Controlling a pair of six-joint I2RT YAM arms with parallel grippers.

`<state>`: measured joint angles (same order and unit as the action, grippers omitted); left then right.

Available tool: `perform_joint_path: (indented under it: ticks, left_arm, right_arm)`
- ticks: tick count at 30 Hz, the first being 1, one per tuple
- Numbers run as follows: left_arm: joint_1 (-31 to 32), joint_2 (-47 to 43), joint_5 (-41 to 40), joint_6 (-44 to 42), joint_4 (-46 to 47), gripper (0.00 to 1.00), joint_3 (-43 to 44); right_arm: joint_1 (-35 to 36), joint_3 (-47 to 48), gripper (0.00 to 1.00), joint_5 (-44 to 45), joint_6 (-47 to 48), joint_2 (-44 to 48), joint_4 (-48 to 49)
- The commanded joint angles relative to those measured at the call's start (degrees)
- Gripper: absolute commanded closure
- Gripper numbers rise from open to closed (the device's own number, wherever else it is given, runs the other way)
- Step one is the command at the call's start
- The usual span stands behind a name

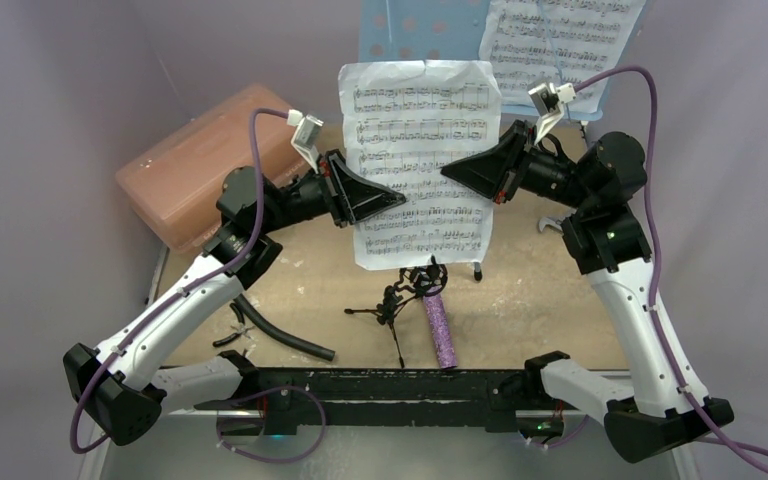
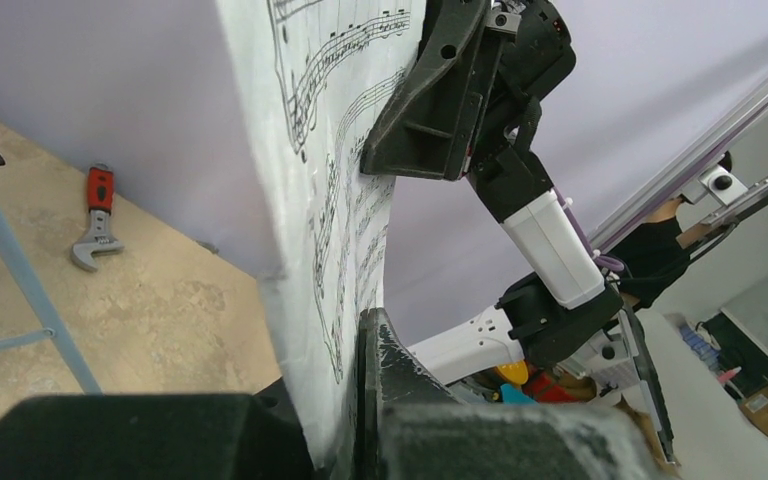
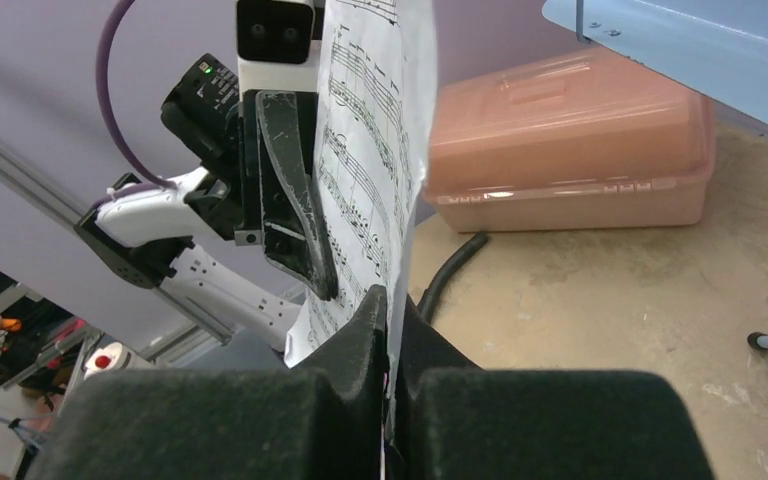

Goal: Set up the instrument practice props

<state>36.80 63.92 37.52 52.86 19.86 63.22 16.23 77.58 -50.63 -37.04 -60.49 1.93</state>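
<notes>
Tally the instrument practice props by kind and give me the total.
Music stand: 1
Sheet-music pages: 2, the held page and the page on the stand
Microphone: 1
Mic stand: 1
Total: 5

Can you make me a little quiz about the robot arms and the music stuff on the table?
1. True or false: the left gripper and the right gripper both pinch the same sheet-music page.
2. Where is the glittery purple microphone?
A) in a gripper
B) lying on the table by the small black mic stand
C) inside the pink box
3. Fill in: a second page rests on the light blue ____ at the back.

Key: 1 true; 2 B; 3 music stand.
</notes>
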Motion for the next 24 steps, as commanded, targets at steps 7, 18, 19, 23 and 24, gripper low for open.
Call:
perform_joint_path:
  ticks: [7, 18, 19, 23, 24]
  left_arm:
    - [0.2, -2.8, -5.0, -2.5, 6.2, 0.62, -2.3]
    - [0.3, -5.1, -12.3, -1.3, 5.2, 0.09, -5.1]
    - [0.3, -5.3, -13.0, -1.3, 5.0, 0.08, -5.5]
    - [0.2, -7.3, -18.0, -1.6, 5.0, 0.06, -8.7]
    - [0.3, -8.1, -19.7, -2.0, 5.2, 0.05, -10.0]
  right_arm:
    - [0.3, 2.3, 1.00, 0.2, 1.1, 1.4, 0.5]
    - [0.3, 2.5, 1.00, 0.8, 2.3, 2.0, -1.1]
    - [0.4, 2.6, 1.00, 0.9, 2.4, 2.0, -1.2]
    - [0.3, 2.9, 1.00, 1.3, 2.9, 2.0, -1.8]
    - [0.3, 2.9, 1.00, 1.4, 3.1, 2.0, -1.8]
